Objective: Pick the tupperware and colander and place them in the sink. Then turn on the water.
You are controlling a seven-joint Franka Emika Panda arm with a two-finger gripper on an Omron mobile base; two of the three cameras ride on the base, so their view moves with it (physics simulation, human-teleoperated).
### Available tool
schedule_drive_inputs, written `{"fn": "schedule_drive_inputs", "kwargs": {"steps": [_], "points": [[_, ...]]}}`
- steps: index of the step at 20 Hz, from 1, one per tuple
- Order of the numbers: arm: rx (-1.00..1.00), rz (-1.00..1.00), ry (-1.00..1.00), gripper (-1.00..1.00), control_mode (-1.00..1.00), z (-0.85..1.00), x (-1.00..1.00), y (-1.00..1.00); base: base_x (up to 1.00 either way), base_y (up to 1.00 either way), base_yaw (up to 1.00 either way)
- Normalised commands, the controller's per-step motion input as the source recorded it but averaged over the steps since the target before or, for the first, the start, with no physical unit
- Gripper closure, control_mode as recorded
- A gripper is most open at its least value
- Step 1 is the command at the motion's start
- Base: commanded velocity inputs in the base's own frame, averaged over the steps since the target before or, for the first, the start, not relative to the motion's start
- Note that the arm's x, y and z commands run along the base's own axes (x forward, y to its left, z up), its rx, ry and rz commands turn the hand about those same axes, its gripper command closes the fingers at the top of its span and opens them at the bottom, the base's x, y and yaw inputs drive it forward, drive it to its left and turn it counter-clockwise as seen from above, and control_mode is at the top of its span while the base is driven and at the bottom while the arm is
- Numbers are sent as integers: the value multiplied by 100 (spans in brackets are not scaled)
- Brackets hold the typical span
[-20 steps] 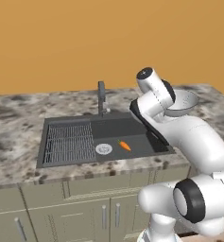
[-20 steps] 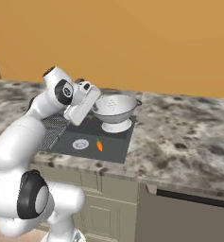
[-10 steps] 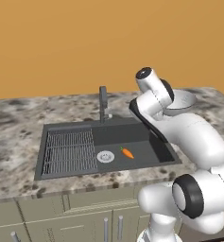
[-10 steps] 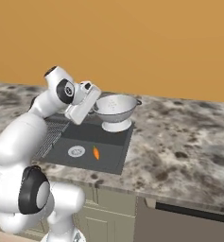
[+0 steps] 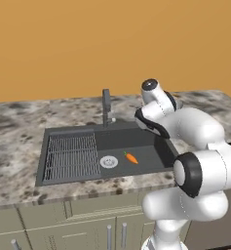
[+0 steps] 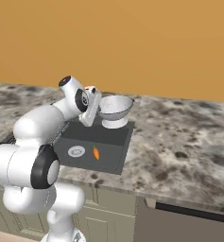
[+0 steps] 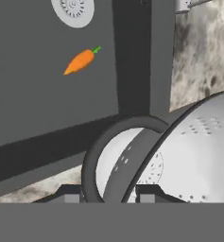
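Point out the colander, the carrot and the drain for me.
colander (image 6: 115, 106): right base view, on the bowl's outer wall.
carrot (image 5: 131, 157): left base view, on its orange body in the sink.
drain (image 5: 108, 161): left base view, on the centre of the silver disc.

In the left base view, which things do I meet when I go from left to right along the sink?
Drainboard → drain → carrot → arm.
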Motion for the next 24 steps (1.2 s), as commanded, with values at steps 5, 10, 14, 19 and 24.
{"fn": "schedule_drive_inputs", "kwargs": {"steps": [5,10,14,19,24], "points": [[0,38,6,100,-100,-62,32,1,0,0,0],[0,38,2,100,-100,-65,18,1,0,0,0],[0,36,0,100,-100,-57,16,10,0,0,0],[0,40,3,100,-100,-38,10,5,0,0,0],[0,38,8,100,-100,-23,17,7,0,0,0]]}}
